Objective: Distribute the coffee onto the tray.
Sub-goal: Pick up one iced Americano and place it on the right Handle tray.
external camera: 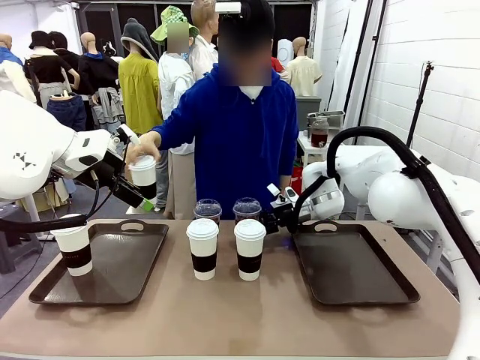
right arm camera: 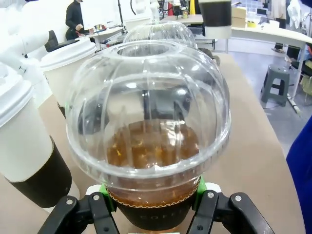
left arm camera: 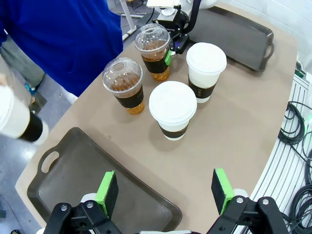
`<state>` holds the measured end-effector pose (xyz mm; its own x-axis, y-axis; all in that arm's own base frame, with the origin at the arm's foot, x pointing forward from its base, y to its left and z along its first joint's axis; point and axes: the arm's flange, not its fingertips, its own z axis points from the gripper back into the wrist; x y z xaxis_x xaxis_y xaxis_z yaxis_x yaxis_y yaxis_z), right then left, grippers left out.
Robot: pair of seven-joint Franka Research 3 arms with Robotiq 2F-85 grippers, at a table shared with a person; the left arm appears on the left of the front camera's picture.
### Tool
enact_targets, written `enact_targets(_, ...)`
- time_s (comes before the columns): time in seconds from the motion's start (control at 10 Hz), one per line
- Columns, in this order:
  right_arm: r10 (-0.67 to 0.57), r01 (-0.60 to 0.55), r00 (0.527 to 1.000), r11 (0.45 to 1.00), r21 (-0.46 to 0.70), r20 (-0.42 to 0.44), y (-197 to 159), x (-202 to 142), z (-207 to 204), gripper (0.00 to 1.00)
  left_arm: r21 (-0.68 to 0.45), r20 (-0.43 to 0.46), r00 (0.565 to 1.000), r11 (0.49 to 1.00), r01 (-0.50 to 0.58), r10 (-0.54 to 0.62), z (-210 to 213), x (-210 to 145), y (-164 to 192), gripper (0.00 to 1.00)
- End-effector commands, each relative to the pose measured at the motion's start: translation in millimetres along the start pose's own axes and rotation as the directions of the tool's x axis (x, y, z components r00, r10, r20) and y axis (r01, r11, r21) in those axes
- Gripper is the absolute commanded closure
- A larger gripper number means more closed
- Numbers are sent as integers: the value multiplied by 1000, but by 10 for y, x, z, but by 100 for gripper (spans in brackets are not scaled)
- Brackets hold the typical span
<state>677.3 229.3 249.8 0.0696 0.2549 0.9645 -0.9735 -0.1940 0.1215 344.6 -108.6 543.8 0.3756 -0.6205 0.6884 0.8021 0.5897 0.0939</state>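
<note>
Two white lidded coffee cups (external camera: 202, 248) (external camera: 249, 248) stand mid-table, with two clear dome-lidded iced coffees (external camera: 208, 210) (external camera: 247, 208) behind them. My right gripper (external camera: 270, 219) (right arm camera: 153, 195) is shut on the right-hand iced coffee (right arm camera: 148, 141), green pads against its sleeve. Another white cup (external camera: 73, 248) stands on the left tray (external camera: 120, 281). A person's hand holds a further white cup (external camera: 142, 172) in the air, close beside my left gripper (external camera: 133, 191). That gripper (left arm camera: 165, 190) is open and holds nothing, hanging over the left tray's corner (left arm camera: 97, 180).
The right tray (external camera: 349, 266) lies bare on the table. The person in blue stands at the far edge behind the cups. Cables (left arm camera: 295, 126) lie coiled beside the table.
</note>
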Motion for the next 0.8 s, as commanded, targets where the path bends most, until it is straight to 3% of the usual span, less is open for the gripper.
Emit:
enact_targets(0.0, 4, -3, 998, 1000, -21, 62, 126, 332, 234, 33, -2, 3, 1000, 1000, -2, 2, 5, -7, 15, 0)
enact_targets(0.3, 5, -1, 998, 998, -57, 68, 392, 689, 782, 33, -2, 3, 1000, 1000, -2, 2, 5, -7, 15, 0)
enact_targets(0.7, 24, -14, 997, 991, -135, 72, 872, 589, 1512, 33, -2, 3, 1000, 1000, -2, 2, 5, -7, 15, 0)
